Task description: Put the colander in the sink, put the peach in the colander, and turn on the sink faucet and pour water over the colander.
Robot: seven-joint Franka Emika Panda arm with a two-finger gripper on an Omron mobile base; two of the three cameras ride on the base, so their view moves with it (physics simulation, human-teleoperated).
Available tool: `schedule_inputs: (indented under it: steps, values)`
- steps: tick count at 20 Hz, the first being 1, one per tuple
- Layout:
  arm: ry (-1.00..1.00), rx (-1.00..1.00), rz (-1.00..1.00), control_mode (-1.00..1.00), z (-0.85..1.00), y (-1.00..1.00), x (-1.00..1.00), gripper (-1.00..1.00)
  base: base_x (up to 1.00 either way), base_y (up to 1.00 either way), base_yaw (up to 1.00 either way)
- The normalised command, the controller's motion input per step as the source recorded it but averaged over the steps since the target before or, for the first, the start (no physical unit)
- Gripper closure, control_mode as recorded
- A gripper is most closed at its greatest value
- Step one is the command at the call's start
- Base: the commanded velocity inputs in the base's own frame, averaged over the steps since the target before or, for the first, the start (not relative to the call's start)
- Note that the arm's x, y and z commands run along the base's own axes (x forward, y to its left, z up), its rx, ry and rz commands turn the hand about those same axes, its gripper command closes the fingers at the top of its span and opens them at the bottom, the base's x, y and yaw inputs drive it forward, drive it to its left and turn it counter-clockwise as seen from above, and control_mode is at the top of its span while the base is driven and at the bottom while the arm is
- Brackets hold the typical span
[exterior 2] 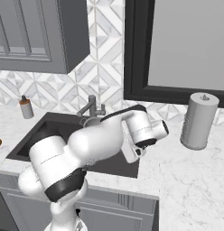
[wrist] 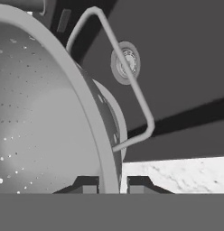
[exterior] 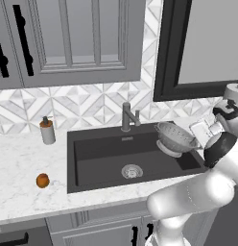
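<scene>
None of the three steps is finished. The gripper (wrist: pixel 112 182) clamps the colander's (exterior: pixel 176 138) rim, tilted over the sink (exterior: pixel 92 149) at centre right; peach (exterior: pixel 42 180) waits lower left.

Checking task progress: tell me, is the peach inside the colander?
No, the peach lies on the counter left of the sink, apart from the colander.

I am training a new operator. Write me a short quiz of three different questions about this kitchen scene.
1. True or false: the small round orange peach lies inside the silvery perforated metal colander.
2. The jaws are shut on the colander's: A) rim B) base C) loop handle
3. Fill in: the colander hangs tilted over the dark charcoal rectangular ____.

Key: 1 false, it lies on the white marble counter; 2 A; 3 sink.
</scene>
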Motion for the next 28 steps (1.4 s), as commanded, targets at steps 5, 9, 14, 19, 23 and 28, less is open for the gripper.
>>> schedule_inputs:
  steps: [5, 9, 14, 19, 23, 28]
  values:
    - [0.0, 0.0, 0.07, -1.0, -0.36, 0.02, 0.11, 1.0, 0.0, 0.0, 0.0]
    - [0.0, -0.02, 0.03, -1.0, -0.31, 0.19, 0.08, 1.0, 0.0, 0.0, 0.0]
    - [0.0, -0.06, 0.02, -1.0, -0.28, 0.44, 0.08, 1.0, 0.0, 0.0, 0.0]
    - [-0.03, -0.09, 0.01, -1.0, -0.27, 0.32, 0.02, 1.0, 0.0, 0.0, 0.0]
    - [-0.08, -0.13, 0.0, -1.0, -0.21, 0.32, 0.02, 1.0, 0.0, 0.0, 0.0]
    - [-0.09, -0.13, 0.0, -1.0, -0.14, 0.49, 0.07, 1.0, 0.0, 0.0, 0.0]
